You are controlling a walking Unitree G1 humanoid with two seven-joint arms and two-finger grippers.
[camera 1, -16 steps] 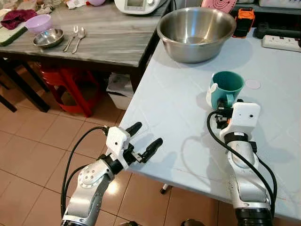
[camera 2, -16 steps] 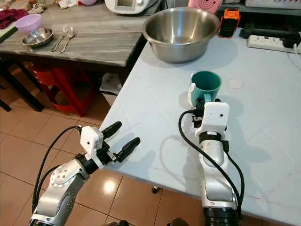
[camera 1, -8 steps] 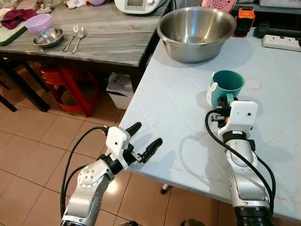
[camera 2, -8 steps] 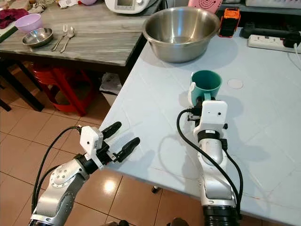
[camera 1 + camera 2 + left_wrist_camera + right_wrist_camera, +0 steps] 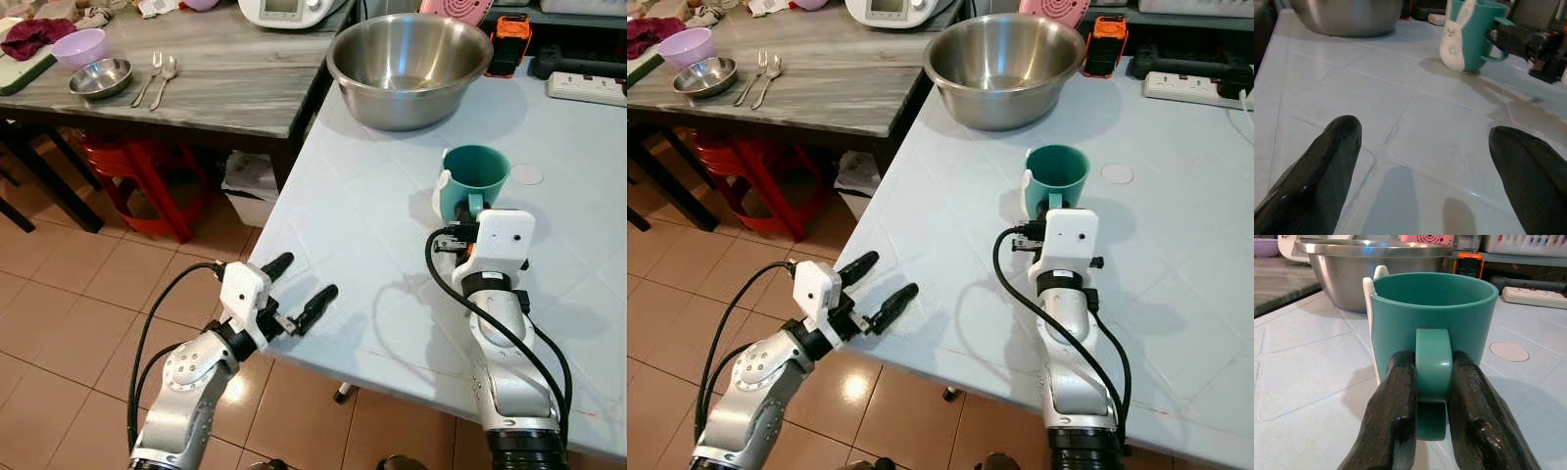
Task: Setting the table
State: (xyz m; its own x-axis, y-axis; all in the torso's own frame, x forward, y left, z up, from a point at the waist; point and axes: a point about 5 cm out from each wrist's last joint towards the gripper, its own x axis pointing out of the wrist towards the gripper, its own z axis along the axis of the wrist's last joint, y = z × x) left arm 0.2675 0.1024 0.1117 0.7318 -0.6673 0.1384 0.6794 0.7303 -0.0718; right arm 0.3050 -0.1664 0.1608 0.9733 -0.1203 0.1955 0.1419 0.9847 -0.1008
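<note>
Pale tiled tabletop (image 5: pixel 372 225) is what you are working over, with a grey wooden table (image 5: pixel 225 83) butting against it at ten o'clock. Your right gripper (image 5: pixel 1432 382) has its two black fingers (image 5: pixel 1393 396) pressed against either side of the handle of the teal mug (image 5: pixel 475 181), which stands upright on the pale top. From that mug, the big steel bowl (image 5: pixel 409 64) sits at eleven o'clock (well apart from it), and a white power strip (image 5: pixel 586 90) lies at one o'clock. Your left gripper (image 5: pixel 297 291) hangs at the table's near edge, at eight o'clock from the mug, fingers spread wide with nothing between them. On the grey table you can see a purple bowl (image 5: pixel 80 47), a small steel dish (image 5: pixel 101 78), and a fork (image 5: pixel 150 76) and spoon (image 5: pixel 165 78) side by side.
</note>
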